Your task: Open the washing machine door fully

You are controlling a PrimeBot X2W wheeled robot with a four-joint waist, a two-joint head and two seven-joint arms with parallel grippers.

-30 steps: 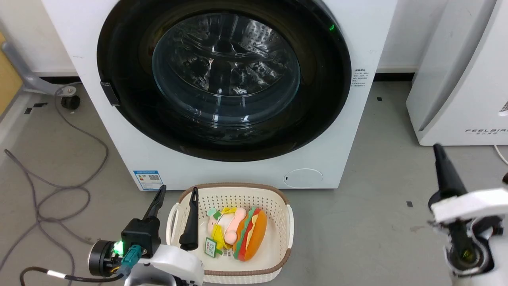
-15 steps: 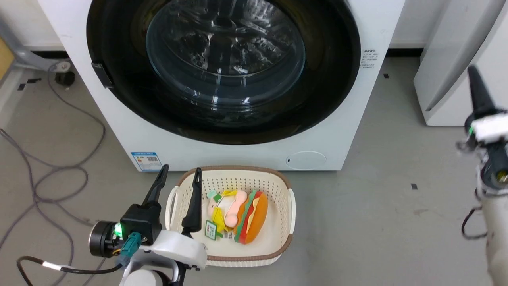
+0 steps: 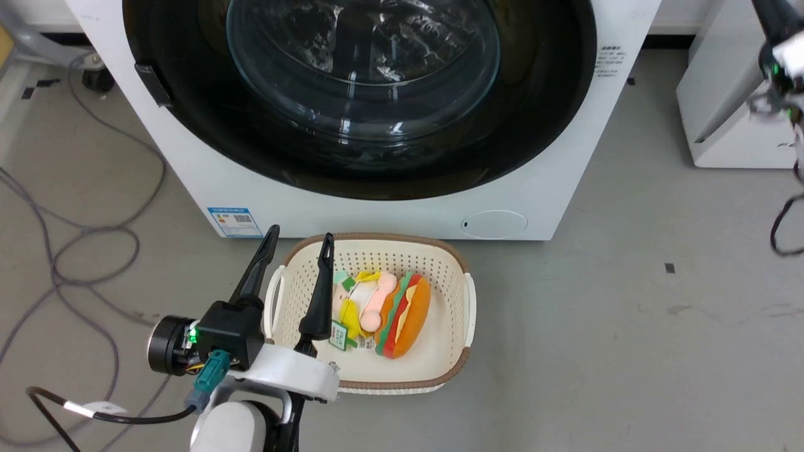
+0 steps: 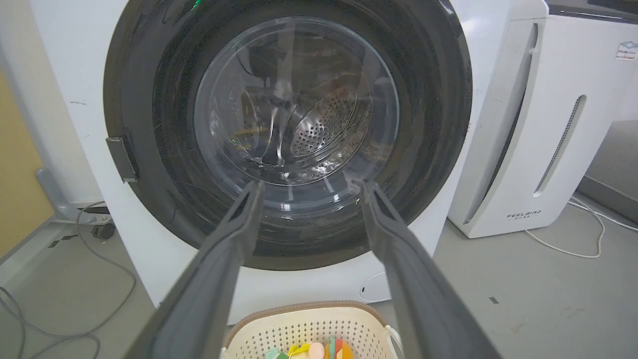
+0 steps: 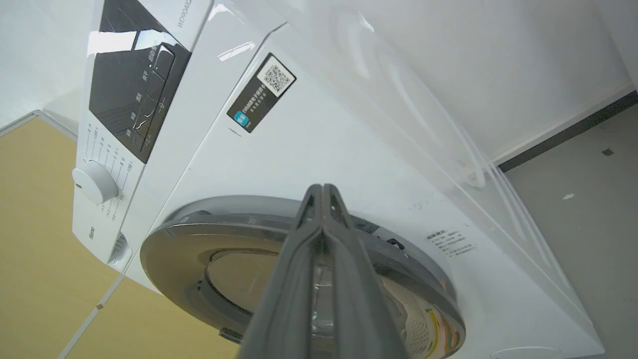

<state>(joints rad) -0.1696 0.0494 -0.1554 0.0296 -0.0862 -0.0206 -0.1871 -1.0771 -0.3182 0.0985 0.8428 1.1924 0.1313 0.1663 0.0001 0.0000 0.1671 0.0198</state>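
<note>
The white washing machine (image 3: 188, 157) stands straight ahead. Its round glossy black door (image 3: 534, 125) lies against the front, and the steel drum shows through the door's glass bowl (image 4: 294, 114). A small grey tab (image 4: 121, 159) sits on the door's left rim. My left gripper (image 3: 299, 235) hovers low over the basket's left end, open and holding nothing; in the left wrist view the left gripper (image 4: 310, 184) points at the lower part of the door. My right gripper (image 5: 321, 189) is shut on nothing, high up to the right of the machine, and looks across the door's rim (image 5: 209, 224) from the side.
A cream basket (image 3: 377, 242) holding a plush hot dog and another soft toy sits on the floor just before the machine. Grey cables (image 3: 81, 251) loop on the floor at left. A white FEELAIR appliance (image 4: 548, 124) stands to the right.
The head camera has tilted down and moved closer. My right arm has risen from the lower right to the upper right corner. The left gripper has kept its place over the basket.
</note>
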